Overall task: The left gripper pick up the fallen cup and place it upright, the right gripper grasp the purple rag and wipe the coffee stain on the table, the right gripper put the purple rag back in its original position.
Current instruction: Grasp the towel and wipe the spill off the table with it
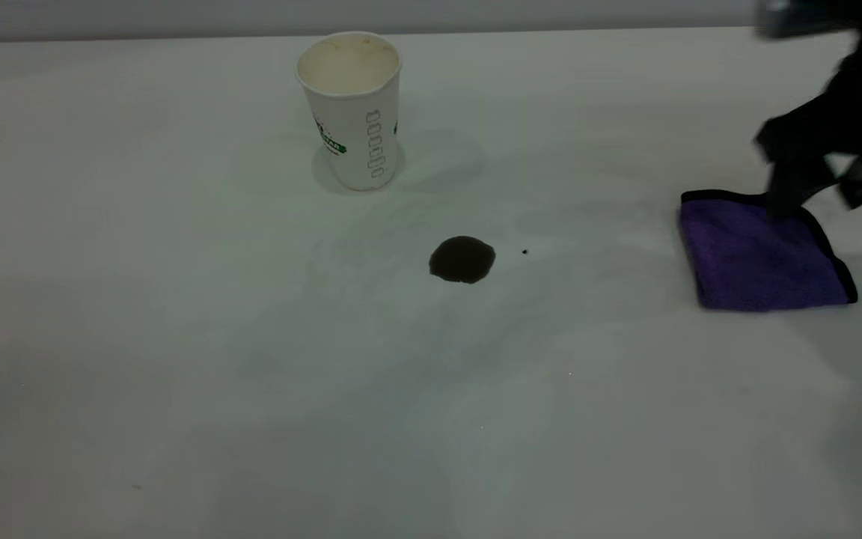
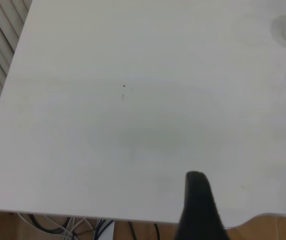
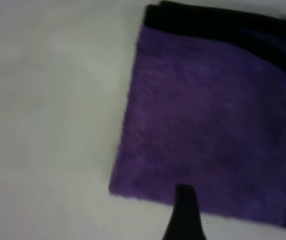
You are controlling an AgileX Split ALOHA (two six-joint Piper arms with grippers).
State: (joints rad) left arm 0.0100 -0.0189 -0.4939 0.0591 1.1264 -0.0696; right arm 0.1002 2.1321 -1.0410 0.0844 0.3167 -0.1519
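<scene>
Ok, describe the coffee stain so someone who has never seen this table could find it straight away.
Start at the upright cup near the far edge of the table; the purple rag lies off to the right, under the right gripper. The coffee stain sits between them, nearer the camera than the cup. It is a roundish dark blot, far bigger than the tiny black speck beside it.

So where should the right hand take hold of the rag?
Probably the middle of the rag, coming from above. It lies folded flat on the table, but its middle can be pinched up. The right hand is already above the rag.
</scene>
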